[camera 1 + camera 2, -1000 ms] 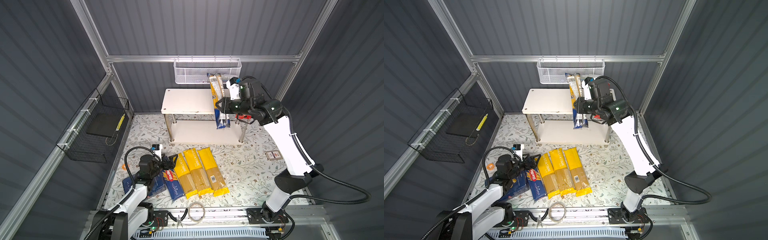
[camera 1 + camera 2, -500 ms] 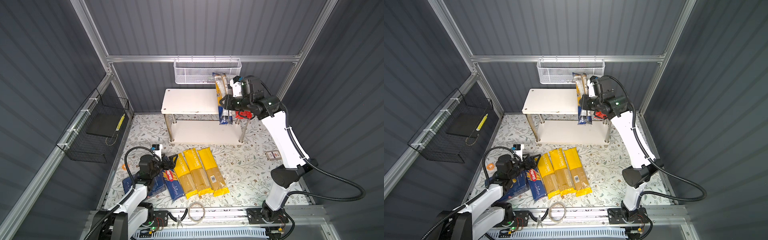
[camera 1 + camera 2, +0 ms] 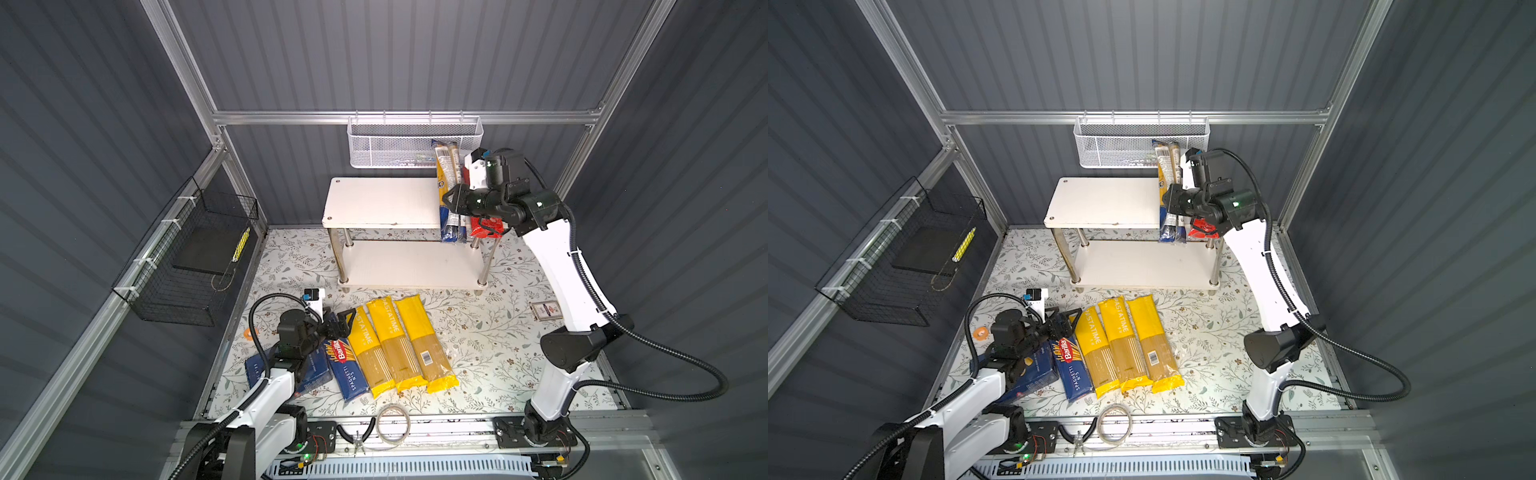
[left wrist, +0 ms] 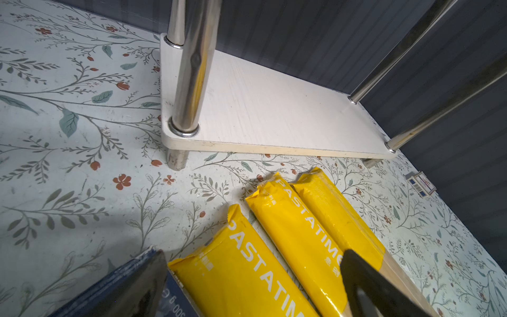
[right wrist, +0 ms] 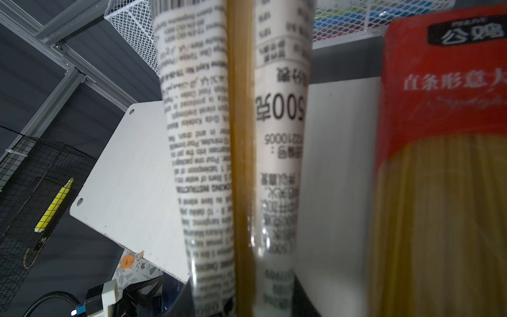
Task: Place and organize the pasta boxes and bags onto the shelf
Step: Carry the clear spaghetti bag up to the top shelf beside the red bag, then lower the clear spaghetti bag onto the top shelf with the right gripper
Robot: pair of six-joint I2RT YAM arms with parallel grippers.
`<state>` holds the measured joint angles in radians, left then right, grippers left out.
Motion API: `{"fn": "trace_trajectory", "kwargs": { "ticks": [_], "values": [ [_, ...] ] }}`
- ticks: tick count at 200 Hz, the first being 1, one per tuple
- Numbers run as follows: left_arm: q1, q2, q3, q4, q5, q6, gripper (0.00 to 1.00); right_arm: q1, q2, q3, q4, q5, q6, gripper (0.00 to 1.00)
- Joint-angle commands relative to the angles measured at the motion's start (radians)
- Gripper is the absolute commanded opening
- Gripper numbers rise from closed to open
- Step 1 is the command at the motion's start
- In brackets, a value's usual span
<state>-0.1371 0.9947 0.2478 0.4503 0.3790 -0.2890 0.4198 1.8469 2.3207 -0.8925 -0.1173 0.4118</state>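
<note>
My right gripper (image 3: 451,203) (image 3: 1169,203) (image 5: 241,299) is shut on the clear bag (image 3: 445,170) (image 3: 1166,166) (image 5: 197,137), which has a white label and a dark-blue end. It holds the bag over the right end of the shelf's (image 3: 382,203) (image 3: 1100,203) (image 5: 129,178) top board. The red bag (image 3: 484,228) (image 3: 1200,229) (image 5: 439,96) lies on that board just beside it. Three yellow bags (image 3: 399,345) (image 3: 1125,345) (image 4: 274,247) lie side by side on the floral mat. The narrow SPAGHETTI box (image 3: 347,368) (image 3: 1073,368) and the wide box (image 3: 316,372) (image 3: 1034,374) lie left of them. My left gripper (image 3: 338,324) (image 3: 1065,318) (image 4: 251,263) hovers open there.
A white mesh basket (image 3: 390,145) hangs on the back wall above the shelf. A black wire basket (image 3: 199,257) hangs on the left wall. A small card pack (image 3: 546,309) lies at the right. A cable coil (image 3: 392,424) and pliers (image 3: 357,436) sit on the front rail.
My right gripper has carried the clear bag to the right and farther back over the top board, close beside the red bag. The left arm has not moved.
</note>
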Motion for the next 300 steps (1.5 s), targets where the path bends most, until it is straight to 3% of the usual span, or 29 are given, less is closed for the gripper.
{"fn": "trace_trajectory", "kwargs": {
  "ticks": [1,45,87,222,300],
  "values": [
    [-0.006,-0.013,0.016,0.013,0.015,0.017,1.0,-0.007,0.003,0.049,0.151,0.001,-0.002,0.26],
    [-0.006,-0.006,0.019,0.013,0.013,0.017,1.0,-0.029,0.011,0.047,0.164,-0.005,0.01,0.27],
    [-0.006,-0.007,0.021,0.013,0.015,0.014,1.0,-0.034,0.015,0.035,0.164,0.005,0.015,0.37],
    [-0.005,-0.005,0.022,0.015,0.021,0.008,1.0,-0.035,0.004,0.015,0.162,-0.005,0.016,0.4],
    [-0.006,-0.005,0.021,0.013,0.019,0.005,1.0,-0.03,-0.021,0.018,0.135,0.018,-0.036,0.55]
  ]
}}
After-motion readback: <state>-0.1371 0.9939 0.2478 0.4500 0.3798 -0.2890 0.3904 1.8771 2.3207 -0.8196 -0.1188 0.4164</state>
